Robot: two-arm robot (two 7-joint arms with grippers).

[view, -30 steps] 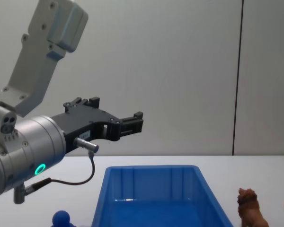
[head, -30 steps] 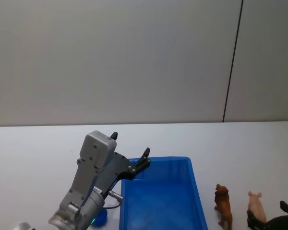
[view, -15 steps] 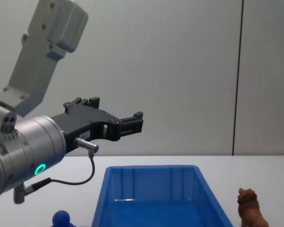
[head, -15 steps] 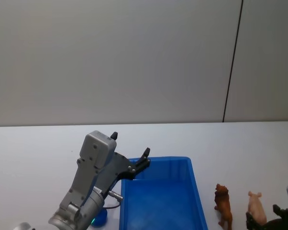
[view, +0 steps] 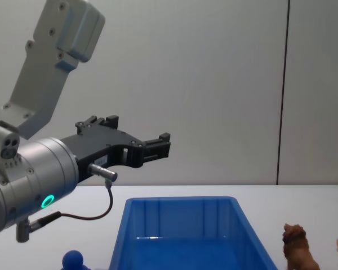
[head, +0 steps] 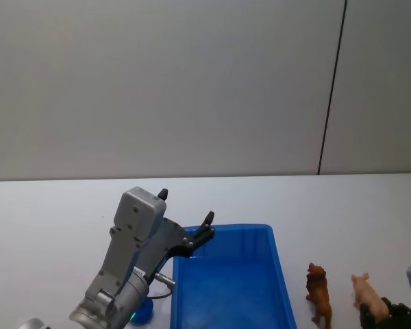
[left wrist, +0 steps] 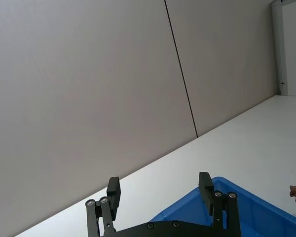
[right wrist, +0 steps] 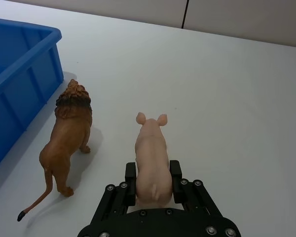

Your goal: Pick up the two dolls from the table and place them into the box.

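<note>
Change is on the right: my right gripper [right wrist: 153,169] has closed on the pink pig [right wrist: 152,148] and turned it a little on the table [right wrist: 237,98]. I judge this a right toy. The brown lion [right wrist: 69,133] stands untouched just right of the box [head: 222,229], and the blue toy [view: 73,260] is near its left side. My left gripper [head: 186,205] hangs open, unmoved, over the far-left corner.

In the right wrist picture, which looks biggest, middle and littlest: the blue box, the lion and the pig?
1. blue box, biggest, even though the picture's edge cuts it off.
2. lion.
3. pig. It looks close to the lion in size and sits nearer the camera, so these two are hard to rank.
</note>
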